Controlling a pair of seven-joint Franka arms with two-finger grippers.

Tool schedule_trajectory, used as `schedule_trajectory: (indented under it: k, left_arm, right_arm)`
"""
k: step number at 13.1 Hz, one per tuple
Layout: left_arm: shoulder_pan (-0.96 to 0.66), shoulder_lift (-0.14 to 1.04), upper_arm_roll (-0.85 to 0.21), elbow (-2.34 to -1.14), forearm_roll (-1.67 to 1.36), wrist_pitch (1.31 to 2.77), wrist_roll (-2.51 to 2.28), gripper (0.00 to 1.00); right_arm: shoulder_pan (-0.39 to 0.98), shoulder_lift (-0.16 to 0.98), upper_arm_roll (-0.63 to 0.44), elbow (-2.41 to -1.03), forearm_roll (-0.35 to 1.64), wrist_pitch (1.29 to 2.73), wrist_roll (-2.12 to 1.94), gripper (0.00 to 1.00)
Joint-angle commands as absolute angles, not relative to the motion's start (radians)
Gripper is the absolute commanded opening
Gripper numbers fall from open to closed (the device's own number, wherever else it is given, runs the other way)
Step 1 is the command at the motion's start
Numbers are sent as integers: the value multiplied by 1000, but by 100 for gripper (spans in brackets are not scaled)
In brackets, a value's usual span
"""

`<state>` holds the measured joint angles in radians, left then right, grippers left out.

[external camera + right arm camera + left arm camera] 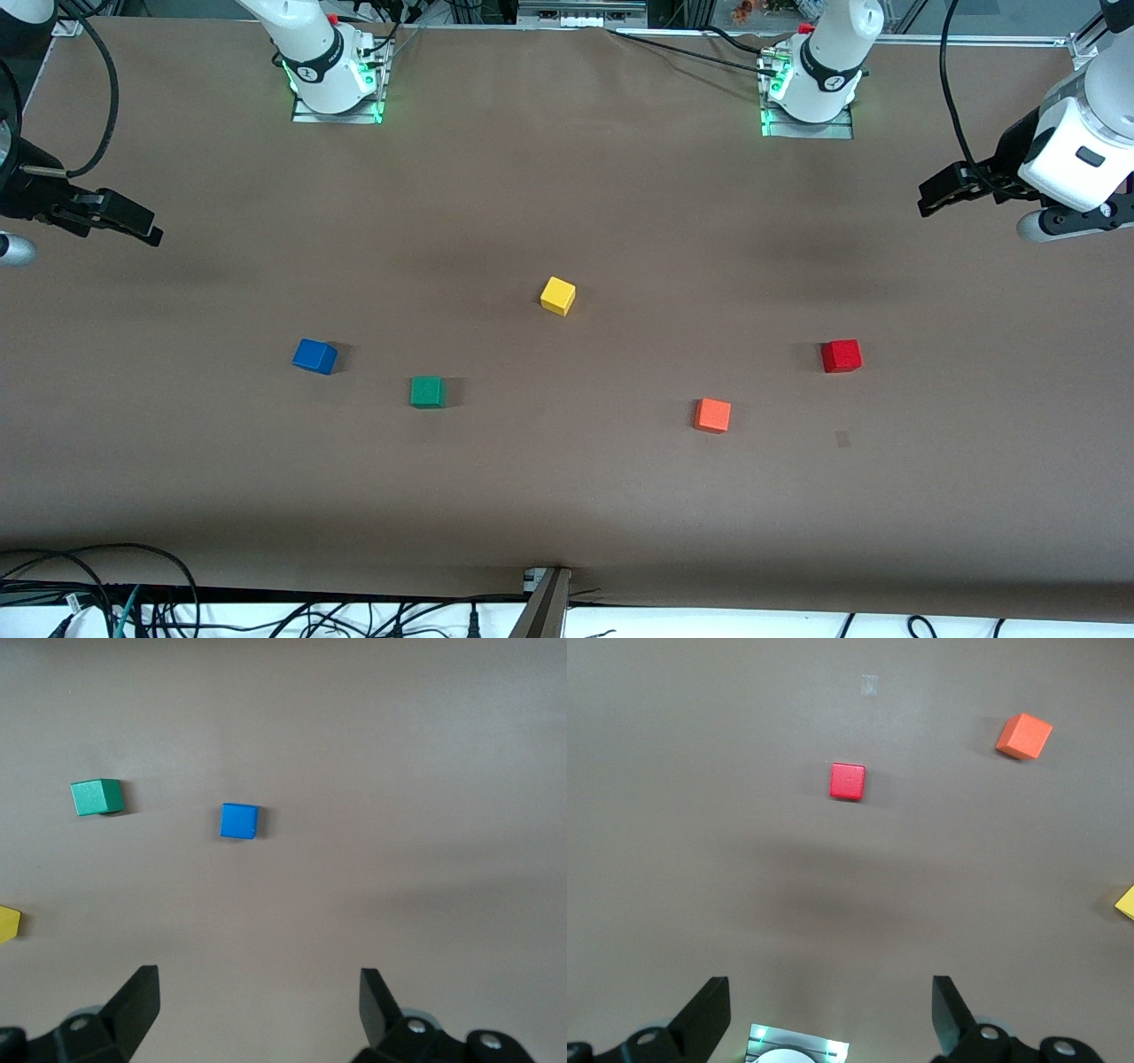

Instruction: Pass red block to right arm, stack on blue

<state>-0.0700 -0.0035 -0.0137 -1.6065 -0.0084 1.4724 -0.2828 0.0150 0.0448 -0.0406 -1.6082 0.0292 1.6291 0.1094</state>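
Observation:
The red block [841,355] lies on the brown table toward the left arm's end; the left wrist view shows it as the red block [848,780], well ahead of the fingers. The blue cube [314,356] lies toward the right arm's end, and it is the blue cube [239,821] in the right wrist view. My left gripper [926,199] hangs over bare table at its own end, open and empty [831,992]. My right gripper [151,229] hangs over bare table at the right arm's end, also open with nothing between its fingers [259,983].
A yellow cube [557,295] lies mid-table, farthest of the cubes from the front camera. A green cube [427,391] lies beside the blue one, slightly nearer the camera. An orange cube [712,415] lies nearer the camera than the red block. The arm bases [335,84] [808,89] stand along the table's edge.

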Motion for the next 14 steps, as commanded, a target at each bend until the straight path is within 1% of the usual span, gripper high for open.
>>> schedule_trajectory:
  k: [1, 3, 12, 14]
  left_arm:
    - [-77, -38, -29, -1634, 6, 1473, -276, 100]
    - [-75, -28, -35, -1609, 8, 1471, -276, 100]
    - [-72, -26, -38, -1606, -18, 1471, -276, 100]
    - [-66, -9, -37, -1600, -23, 1471, -275, 100]
  right_arm:
    - [9, 44, -38, -1601, 26, 1617, 100, 100]
    - [9, 44, -38, -1601, 26, 1617, 100, 100]
    - [9, 43, -38, -1601, 26, 1617, 98, 100]
    - [9, 43, -38, -1601, 26, 1617, 98, 100]
